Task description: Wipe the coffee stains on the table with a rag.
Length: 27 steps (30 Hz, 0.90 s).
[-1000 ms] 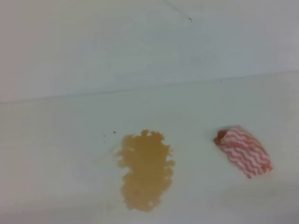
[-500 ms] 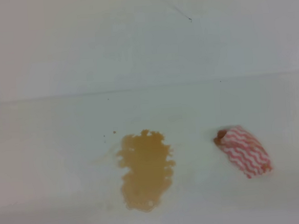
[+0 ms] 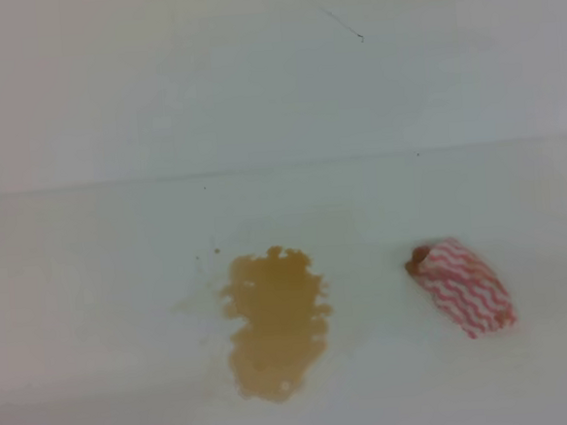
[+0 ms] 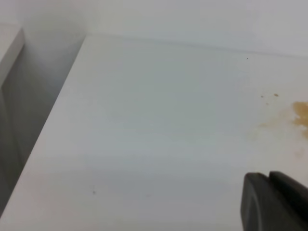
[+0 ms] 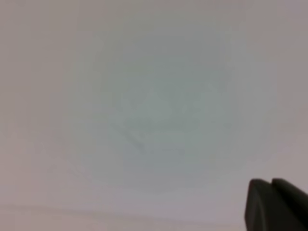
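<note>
Cloth, small and bunched, striped red-and-white zigzag (image 3: 464, 287), lies on the white smooth tabletop (image 3: 94, 284), well right of the golden-brown coffee blotch (image 3: 275, 322). Soft and light, I'd pinch its raised middle fold. My right tool (image 5: 276, 204) is pressed together; my left tool (image 4: 274, 202), I cannot tell.

The coffee stains (image 3: 277, 325) form one golden-brown blotch with ragged edges, longer than it is wide, lying flat on the white table (image 3: 94, 284). Only its pale tan edge and a few small spots show ahead of the left claw (image 4: 274, 202) and to its right, apart from the claw. The rag (image 3: 464, 285), a small bunched cloth with red and white wavy stripes and a brown-orange end turned toward the blotch, lies well apart from it on the side of the right claw (image 5: 276, 204).
</note>
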### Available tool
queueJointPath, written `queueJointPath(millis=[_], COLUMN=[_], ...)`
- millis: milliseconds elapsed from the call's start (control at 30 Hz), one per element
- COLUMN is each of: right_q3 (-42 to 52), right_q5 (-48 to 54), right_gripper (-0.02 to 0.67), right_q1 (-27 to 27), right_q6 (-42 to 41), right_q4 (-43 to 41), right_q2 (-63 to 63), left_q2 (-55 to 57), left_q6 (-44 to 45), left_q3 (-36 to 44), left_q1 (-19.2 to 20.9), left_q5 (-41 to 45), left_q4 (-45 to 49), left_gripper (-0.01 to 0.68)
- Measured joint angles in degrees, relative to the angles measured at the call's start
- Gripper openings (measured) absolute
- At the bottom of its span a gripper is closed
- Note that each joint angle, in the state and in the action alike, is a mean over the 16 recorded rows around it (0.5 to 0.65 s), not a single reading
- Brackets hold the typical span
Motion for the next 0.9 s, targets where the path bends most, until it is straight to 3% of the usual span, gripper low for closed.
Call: queueJointPath(millis=[200, 433, 700, 900], right_q3=[-13.22, -24.01, -35.54, -44.90], right_q5=[14.45, 25.79, 35.60, 41.55], right_gripper=[-0.003, -0.003, -0.002, 0.024], right_q1=[0.03, 0.12, 1.93, 7.09], right_q6=[-7.56, -9.58, -8.22, -3.45], right_q4=[-1.18, -0.76, -2.98, -10.80], right_q2=[14.85, 33.23, 53.07, 67.60], left_q2=[0.00, 0.00, 0.00, 0.00], left_q6=[0.00, 0.00, 0.00, 0.00], left_q3=[0.00, 0.00, 0.00, 0.00], left_q1=[0.00, 0.00, 0.00, -0.03], left_q5=[0.04, 0.04, 0.05, 0.08], left_q4=[-0.02, -0.07, -0.12, -0.12], left_gripper=[-0.002, -0.002, -0.003, -0.003])
